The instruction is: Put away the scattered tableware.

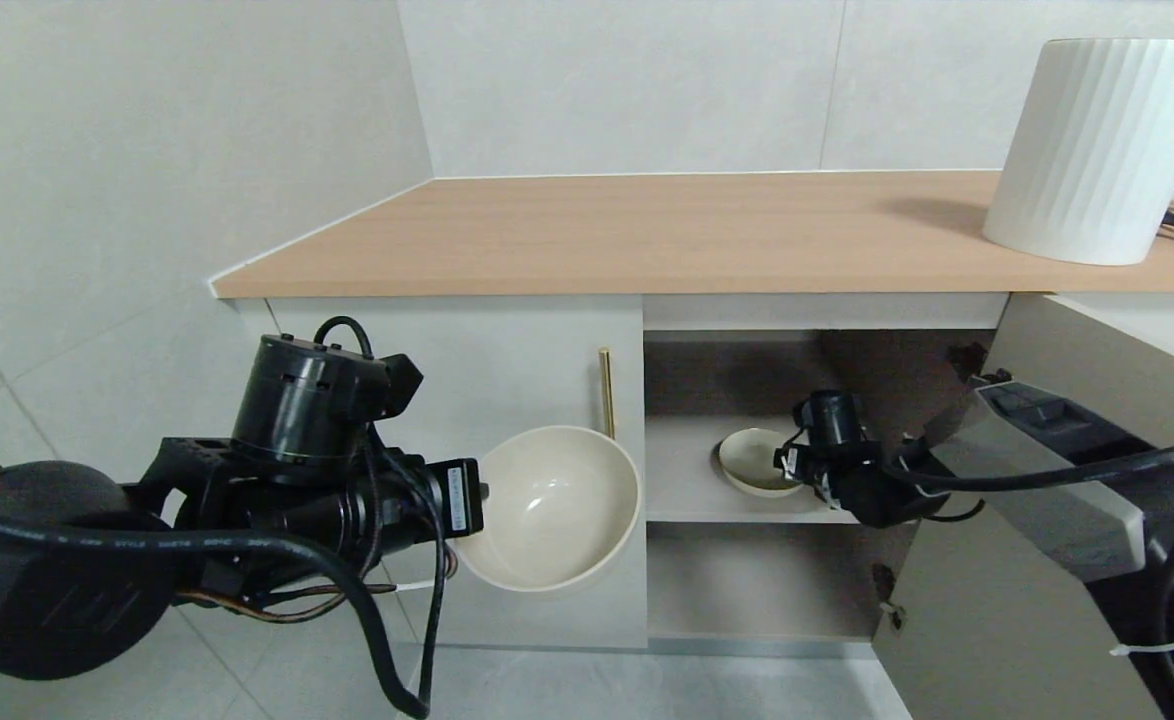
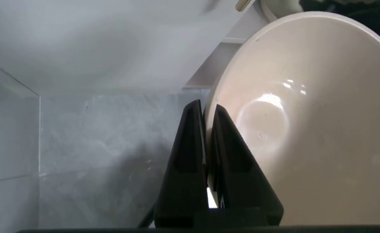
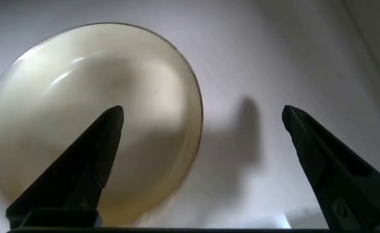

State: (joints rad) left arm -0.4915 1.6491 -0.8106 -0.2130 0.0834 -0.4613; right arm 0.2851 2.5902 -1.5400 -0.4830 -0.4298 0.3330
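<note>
My left gripper (image 1: 482, 495) is shut on the rim of a large cream bowl (image 1: 557, 508), holding it tilted in the air in front of the closed left cabinet door. Its black fingers (image 2: 199, 139) pinch the bowl's (image 2: 306, 123) edge. My right gripper (image 1: 785, 462) is inside the open cabinet, just above the shelf (image 1: 682, 480), beside a small cream dish (image 1: 752, 460) that rests there. The right gripper (image 3: 202, 120) is open, and the dish (image 3: 79, 116) lies below its fingers, mostly under one of them.
A wooden countertop (image 1: 647, 230) tops the cabinet, with a white ribbed container (image 1: 1097, 150) at its right. The right cabinet door (image 1: 1067, 480) stands swung open. A gold handle (image 1: 606, 390) is on the closed left door. A lower shelf space lies under the dish's shelf.
</note>
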